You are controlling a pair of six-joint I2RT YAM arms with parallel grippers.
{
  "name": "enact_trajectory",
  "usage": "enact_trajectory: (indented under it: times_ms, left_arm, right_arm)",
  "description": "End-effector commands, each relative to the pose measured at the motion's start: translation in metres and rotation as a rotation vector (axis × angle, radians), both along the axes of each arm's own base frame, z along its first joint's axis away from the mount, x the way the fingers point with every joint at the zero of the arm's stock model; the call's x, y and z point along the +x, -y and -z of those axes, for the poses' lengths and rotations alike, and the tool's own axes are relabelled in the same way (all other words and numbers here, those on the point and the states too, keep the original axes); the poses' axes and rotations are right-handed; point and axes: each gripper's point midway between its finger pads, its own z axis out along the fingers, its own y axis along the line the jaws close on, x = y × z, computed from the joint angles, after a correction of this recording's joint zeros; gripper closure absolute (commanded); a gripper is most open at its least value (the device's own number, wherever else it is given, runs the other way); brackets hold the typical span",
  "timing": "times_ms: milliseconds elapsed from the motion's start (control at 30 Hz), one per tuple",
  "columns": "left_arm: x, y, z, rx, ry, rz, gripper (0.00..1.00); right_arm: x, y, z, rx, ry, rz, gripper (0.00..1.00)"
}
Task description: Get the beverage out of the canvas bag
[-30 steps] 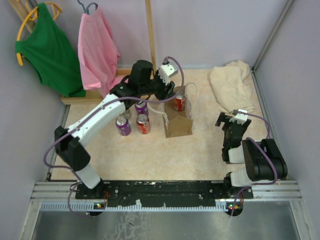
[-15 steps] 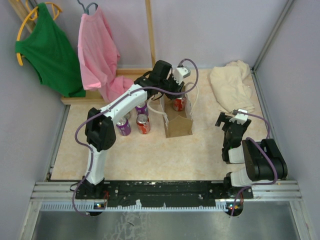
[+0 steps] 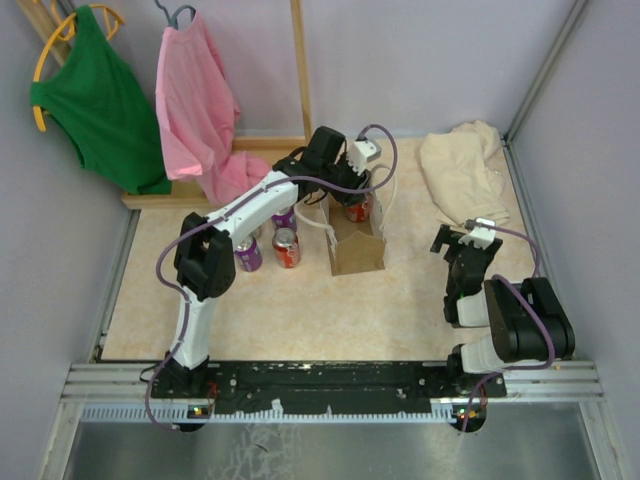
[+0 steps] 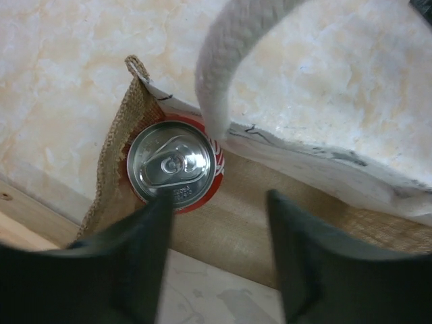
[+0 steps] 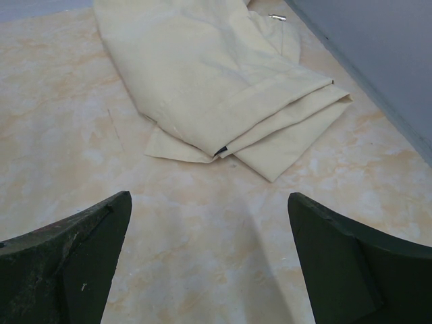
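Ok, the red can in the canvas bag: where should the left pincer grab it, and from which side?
I'd grip the red can on its side wall just under the rim, coming straight down. It stands upright in a corner of the canvas bag, so only its top is exposed and the walls block a sideways approach. Keep the left pincer clear of the rope handle beside it.

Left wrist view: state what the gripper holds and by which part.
Nothing. The left gripper hangs open above the red can in the canvas bag, gripping neither.
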Motion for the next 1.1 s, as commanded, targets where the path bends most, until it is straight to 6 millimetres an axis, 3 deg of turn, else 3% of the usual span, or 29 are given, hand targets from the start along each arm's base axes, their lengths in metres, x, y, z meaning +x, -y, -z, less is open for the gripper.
enact_trajectory:
  times_ms: [0,67,200,733,867,1067]
  left_arm:
    - [0.009,0.002,0.006,-0.024,0.047,-0.016,0.28]
    - [0.012,0.001,0.008,-0.031,0.062,-0.034,0.14]
    - [0.021,-0.003,0.007,-0.050,0.101,-0.097,0.03]
    - [0.020,-0.010,-0.035,-0.148,0.197,-0.149,0.01]
    - [0.021,-0.011,-0.032,-0.149,0.200,-0.158,0.01]
    - [0.025,-0.007,-0.013,-0.126,0.163,-0.158,0.00]
  right_arm:
    - [0.009,0.000,-0.019,0.004,0.067,0.007,0.01]
    - [0.009,-0.001,-0.019,0.004,0.068,0.005,0.01]
    - [0.009,0.000,-0.019,0.004,0.068,0.007,0.01]
    - [0.009,0.000,-0.019,0.004,0.068,0.006,0.01]
    - [0.009,-0.001,-0.019,0.003,0.067,0.005,0.01]
    - [0.009,0.000,-0.019,0.003,0.068,0.006,0.01]
